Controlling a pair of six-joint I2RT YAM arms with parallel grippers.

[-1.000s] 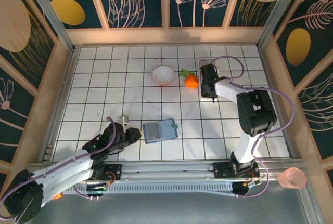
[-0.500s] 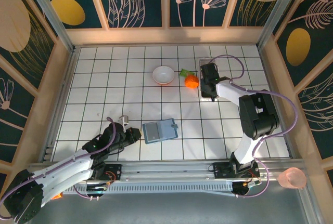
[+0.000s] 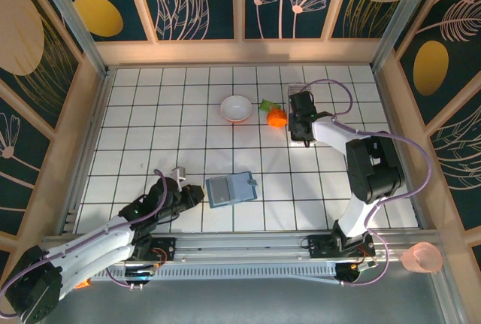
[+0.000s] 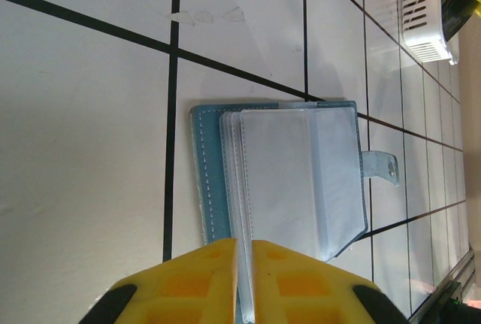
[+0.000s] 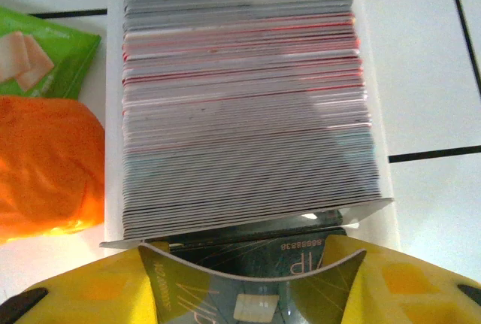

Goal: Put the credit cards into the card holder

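We see the card holder (image 3: 231, 188) lying open on the white gridded worktop (image 3: 150, 128), close to its near edge and about midway along it. Its clear sleeves face up and its small snap tab (image 4: 379, 168) sticks out on the side away from the left arm. The left tool (image 4: 243, 247) sits low at the holder's edge nearest that arm. Its yellow fingers (image 4: 195, 279) are pressed nearly together, and a thin clear sleeve runs into the slit between them, so we read it as pinching that sleeve. Toward the far right corner the credit cards (image 5: 240, 98) stand edge-on as a tight grey and white stack, some red-edged, in a white tray (image 5: 113, 76). The right tool (image 5: 252, 260) hangs at one end of that stack, pinching one dark card (image 5: 225, 286) by its two side edges, and the card bows between the fingers. Just beside the tray lie an orange packet (image 5: 45, 166) and a green packet (image 5: 45, 53). A white bowl (image 3: 237, 107) stands to their left near the far edge.
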